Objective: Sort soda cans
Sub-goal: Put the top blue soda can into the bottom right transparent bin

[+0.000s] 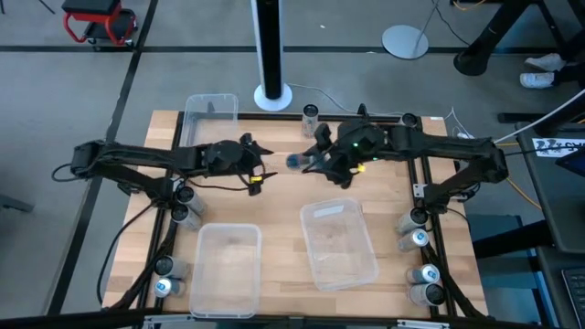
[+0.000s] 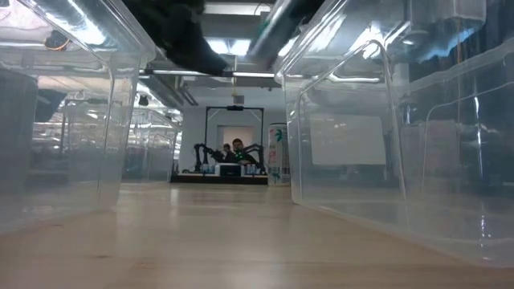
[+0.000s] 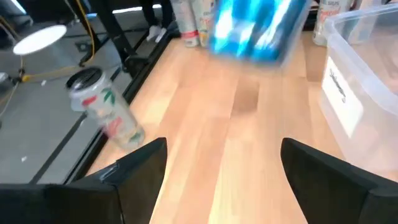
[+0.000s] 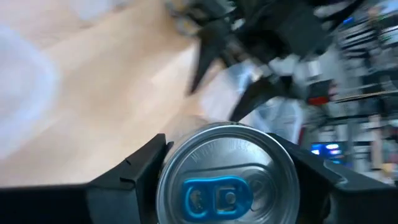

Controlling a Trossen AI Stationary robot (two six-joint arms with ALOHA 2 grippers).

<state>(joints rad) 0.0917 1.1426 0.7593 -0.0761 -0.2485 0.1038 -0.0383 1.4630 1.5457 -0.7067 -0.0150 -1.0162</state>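
Pale wooden table with smooth matt grain, glossy clear plastic bins, shiny brushed-metal soda can with blue tab, matt black gripper fingers

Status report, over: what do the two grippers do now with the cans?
Right gripper shut on blue-tab can, mid-table. Left gripper open, empty, facing it. Clear bins below, nothing between.

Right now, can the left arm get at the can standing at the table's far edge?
Probably yes. The right gripper, shut on a blue can, sits to the right of the open left gripper, not between it and that far can.
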